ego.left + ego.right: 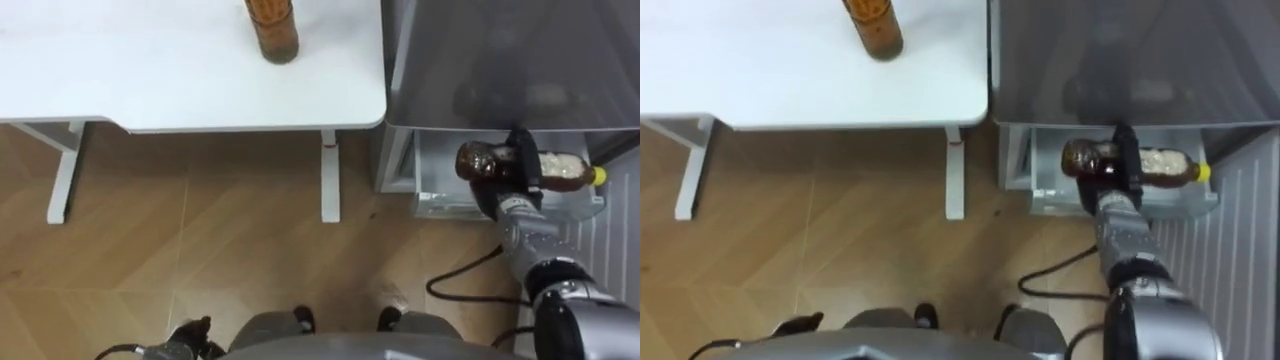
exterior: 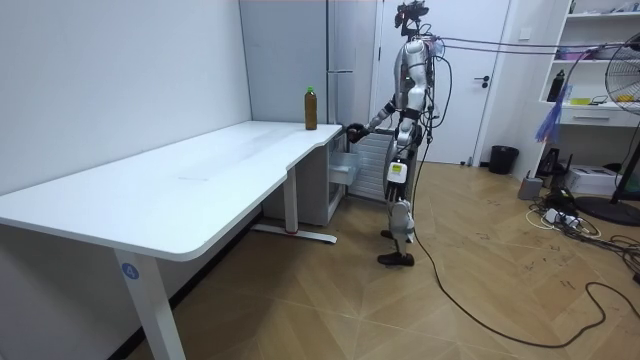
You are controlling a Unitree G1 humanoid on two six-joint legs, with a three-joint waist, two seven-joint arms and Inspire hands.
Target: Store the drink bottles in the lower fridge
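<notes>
A room with a wood floor (image 2: 330,300) and a long white table (image 2: 180,190) along the wall. At the table's far end stands a tall grey fridge (image 2: 300,60). In the room view the robot stands upright right in front of the fridge, on the side away from the table, with one arm stretched toward it. The lower door (image 2: 372,160) is swung open and a pale drawer (image 2: 343,170) juts out at the fridge's foot. A tea bottle (image 2: 310,108) with a green cap stands upright on the table corner nearest the fridge.

In the left eye view the fridge's grey top fills the upper right and the drawer lies open just below its front edge. The right hand (image 1: 524,170) reaches in from the lower right, its dark fingers curled round the middle of the held bottle (image 1: 480,162). This bottle lies on its side directly over the open drawer, close under the fridge's front. Its dark brown end points toward the table and its yellow cap toward the ribbed inner face of the door. I cannot tell whether it touches the drawer. The tea bottle stands on the table, well apart from the fridge. The left hand (image 1: 190,335) shows low at the bottom edge, far from the fridge. I cannot tell how its fingers stand.

The right eye view shows the same. The right hand (image 1: 1127,165) clasps the held bottle (image 1: 1085,160) across the drawer (image 1: 1040,190), and the tea bottle (image 1: 872,25) is upright on the table.
</notes>
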